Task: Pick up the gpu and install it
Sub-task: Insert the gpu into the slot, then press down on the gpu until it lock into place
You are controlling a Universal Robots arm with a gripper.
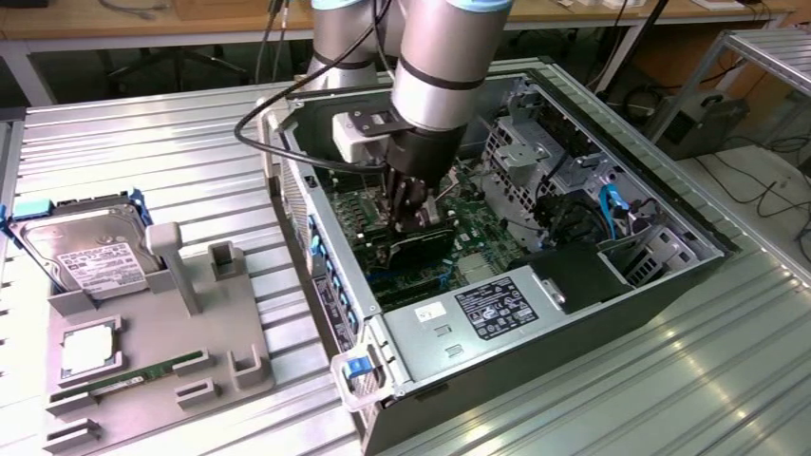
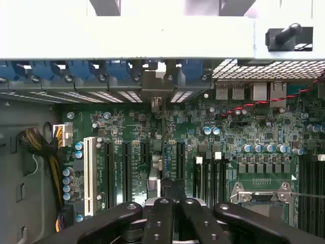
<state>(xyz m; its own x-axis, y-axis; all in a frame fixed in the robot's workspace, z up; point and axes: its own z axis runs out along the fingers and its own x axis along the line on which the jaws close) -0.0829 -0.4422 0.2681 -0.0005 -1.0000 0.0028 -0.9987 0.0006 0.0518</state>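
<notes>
Where the end effector (image 1: 412,226) sits: lowered inside the open case (image 1: 685,275), fingers pressed together, apparently pinching the gpu (image 1: 423,250).
Gpu: directly beneath the end effector, edge-on just above the motherboard (image 2: 244,127).
Slots (image 2: 180,157): just ahead of the end effector.
Risk: a tilted card could miss its slot; its bracket may snag on the case, or the card slip from the narrow pinch.
Writing: power supply label (image 1: 500,306) and hard drive (image 1: 83,252) label are unreadable.
</notes>
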